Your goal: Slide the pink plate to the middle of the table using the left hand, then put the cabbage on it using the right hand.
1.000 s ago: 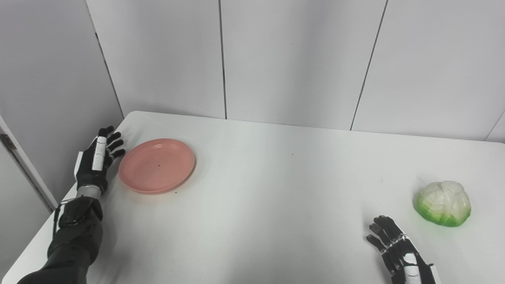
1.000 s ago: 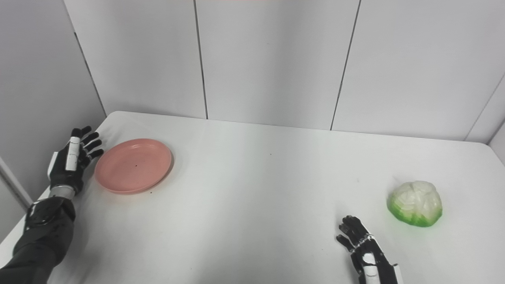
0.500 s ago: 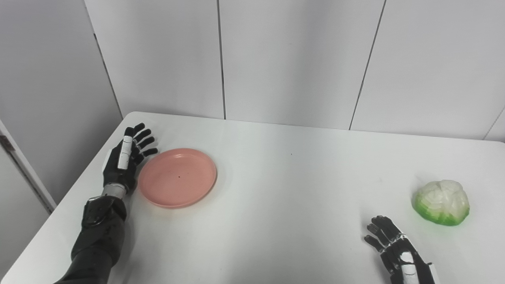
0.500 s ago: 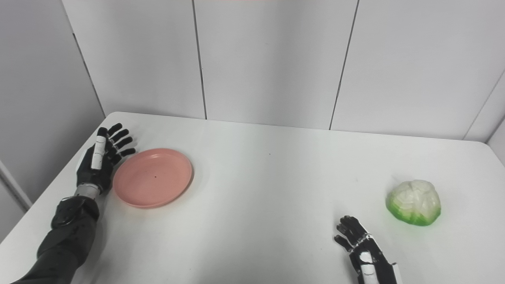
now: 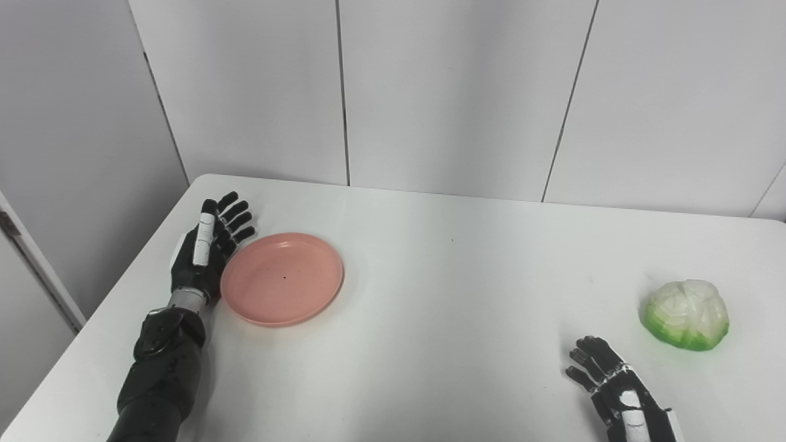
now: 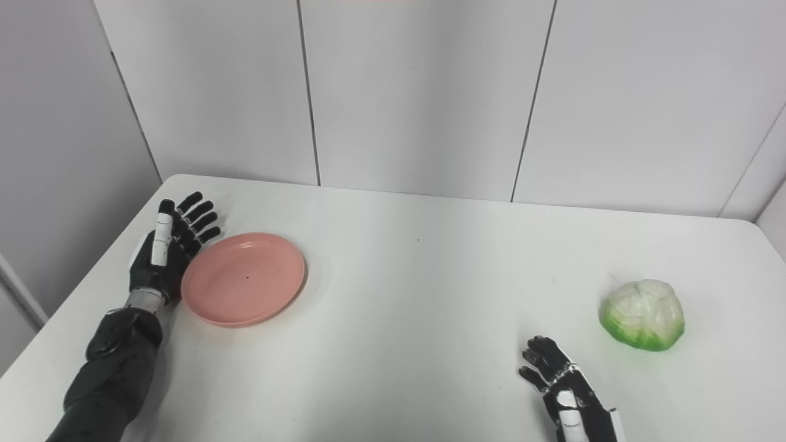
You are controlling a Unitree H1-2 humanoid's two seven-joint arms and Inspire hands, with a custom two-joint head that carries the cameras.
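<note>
I see left hand (image 5: 202,261), fingers spread, against plate (image 5: 282,277) mid-left; right hand (image 6: 562,383) open (lower right), near cabbage (image 6: 642,313).

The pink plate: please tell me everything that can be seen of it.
The pink plate is round and shallow, with a low raised rim, matte and plastic-looking. It holds nothing, save a tiny dark speck near its centre. It lies flat and upright on the white table, in the left part, not yet in the middle. The left robot hand, open with fingers spread, stands edge-on against its left rim.
</note>
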